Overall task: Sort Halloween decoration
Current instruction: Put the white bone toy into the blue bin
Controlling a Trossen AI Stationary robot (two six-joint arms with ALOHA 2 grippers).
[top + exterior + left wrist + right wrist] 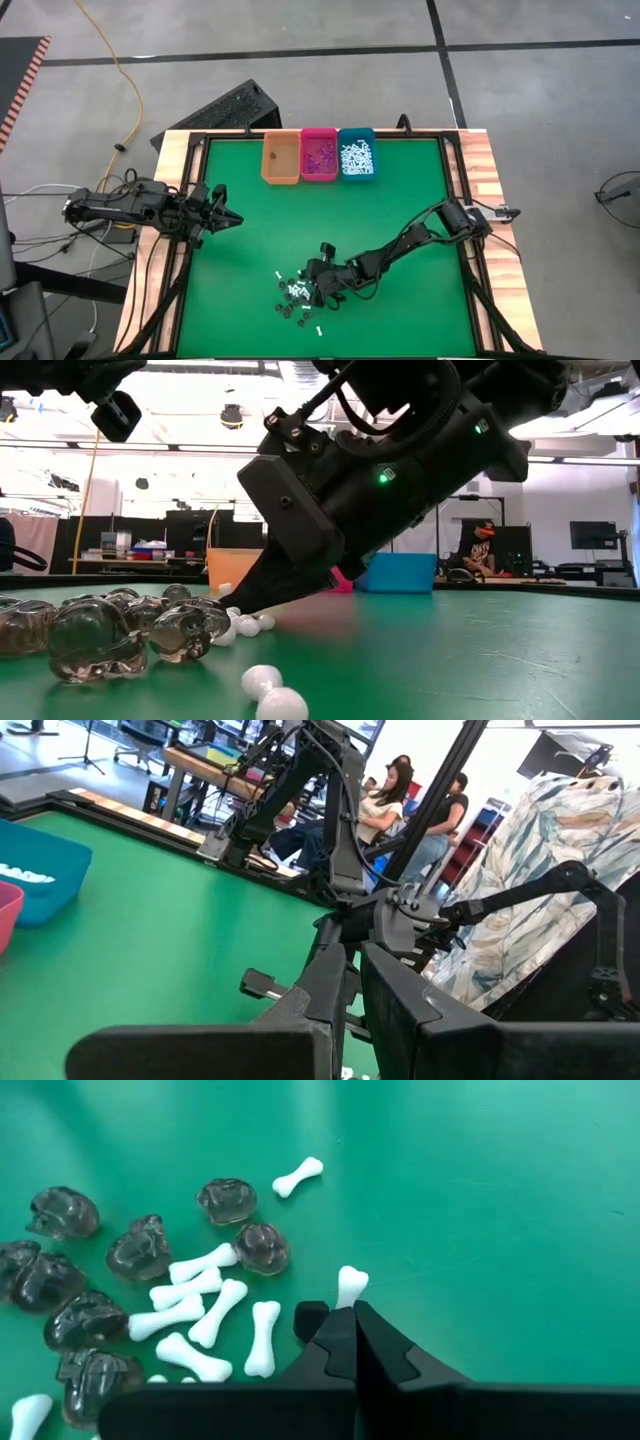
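Green felt: table (400, 200) top, wood rim, both arms over it.
Bins: orange bin (281, 158), pink bin (319, 154), teal bin (356, 153) side by side at far edge; pink holds purple bits, teal holds white ones.
Left pincer (226, 218): parked at left side, well clear of the pile, clenched, nothing in it.
Right pincer (350, 1312): down on the pile near the front edge, clenched on a white bone (350, 1283); only its knob end shows past the tips.
Halloween decoration (300, 296): loose scatter near front centre, white bones plus dark translucent skulls (262, 1246).
Handling: hard light plastic, looks slick; should skid or pop out if pinched off-centre. Best hold on a bone is likely mid-shaft, across the narrow waist.
Obstructions: neighbouring bones (218, 1312) lie just beside the pincer, skulls close on the left; likely to get nudged on lift. Path to the far bins looks open.
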